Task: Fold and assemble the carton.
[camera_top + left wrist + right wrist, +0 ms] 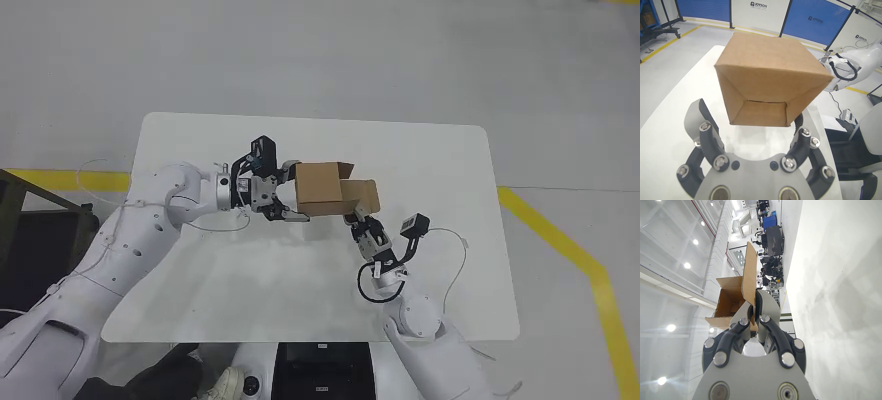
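A: Top view, where is the carton [320, 188]?
B: Mid-table [440, 160], with the right claw [363, 226] clenched on its flap [748, 275] and the left claw [290, 190] spread wide at its closed end.

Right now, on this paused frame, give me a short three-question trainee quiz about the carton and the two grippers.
1. True or false: the right gripper is shut on a flap of the carton.
2. Choose one. The left gripper is: A) open at the carton's end, B) shut on the carton, C) shut on tape.
3. Fill in: the carton's open end faces the ___ gripper.
Key: 1 true; 2 A; 3 right.
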{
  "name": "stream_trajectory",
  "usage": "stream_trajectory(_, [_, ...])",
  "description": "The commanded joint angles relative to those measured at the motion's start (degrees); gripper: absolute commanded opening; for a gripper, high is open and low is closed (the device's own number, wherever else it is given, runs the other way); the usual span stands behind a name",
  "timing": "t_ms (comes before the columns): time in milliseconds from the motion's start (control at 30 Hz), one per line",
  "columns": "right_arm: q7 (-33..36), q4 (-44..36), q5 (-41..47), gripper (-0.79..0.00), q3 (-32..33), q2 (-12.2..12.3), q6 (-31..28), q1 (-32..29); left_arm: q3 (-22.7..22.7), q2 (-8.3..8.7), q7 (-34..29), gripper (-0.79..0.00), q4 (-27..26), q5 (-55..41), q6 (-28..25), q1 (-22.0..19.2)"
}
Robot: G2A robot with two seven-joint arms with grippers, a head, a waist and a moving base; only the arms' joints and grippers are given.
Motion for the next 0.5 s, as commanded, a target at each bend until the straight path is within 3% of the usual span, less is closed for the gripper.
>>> stream_trajectory(0, [0.2,-0.1,0.0,-0.785,0.1,0.0,0.0,-0.1,0.6,0.13,0.7,0.000,-0.1,-0.3,0.0,-0.1])
stream_trajectory(467, [-1.0,0.2,-1.9,-0.785,-0.2,-0.4,-0.1,0.1,3.0,2.06,4.8,0.000,-1.2,-1.8,0.0,-0.8])
